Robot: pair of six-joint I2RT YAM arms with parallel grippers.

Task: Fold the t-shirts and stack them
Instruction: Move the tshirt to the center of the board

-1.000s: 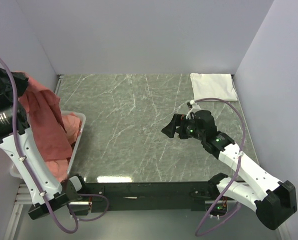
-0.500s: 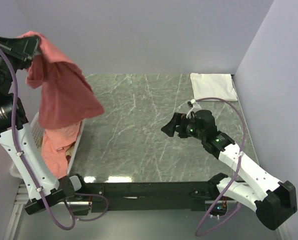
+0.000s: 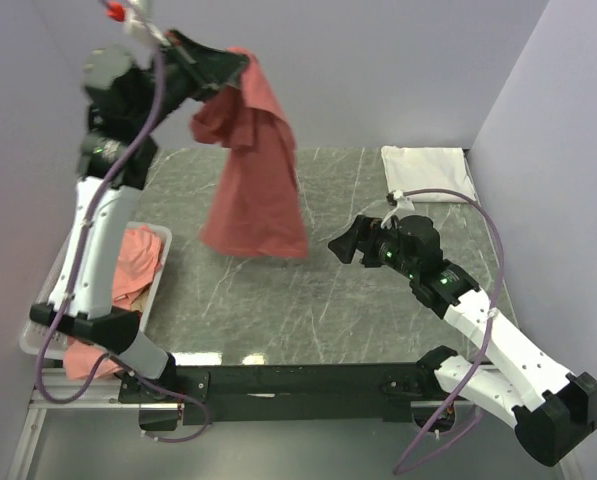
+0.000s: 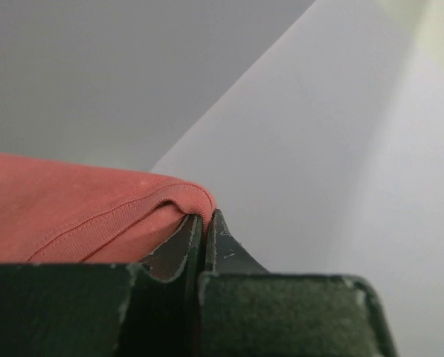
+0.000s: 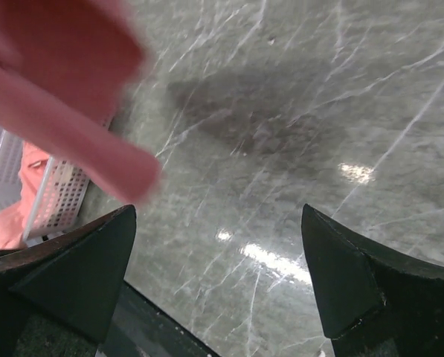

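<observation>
Looking at the left gripper [image 3: 236,64] way up high near the back wall, pinched tight on a stitched edge of a salmon t-shirt [image 3: 253,190]. Same story in the wrist view: fingers [image 4: 171,254] pressed together, with a fold of the hem caught right at the tips. Seeing the rest of that shirt dangling free in a long bunched drape, bottom corner low over the dark marbled table [image 3: 308,310], a bit left of centre. Can't tell whether touching the surface or just hanging above it.

Spotting more salmon t-shirts [image 3: 138,264] piled in the white mesh basket [image 3: 156,285] at the left edge of the table, with one spilling over the near end. Also peeking into the corner of the right wrist view, behind the blurry hanging fabric.

Finding the plain white t-shirt [image 3: 428,172] folded flat in the far right corner, well apart from everything else.

Noting the right gripper [image 3: 341,243] well above the table, right of centre, pointed toward the hanging shirt, jaws spread wide and holding nothing. Near the drape, not touching it. Just marble and a soft shadow showing between the fingers from that wrist camera.
</observation>
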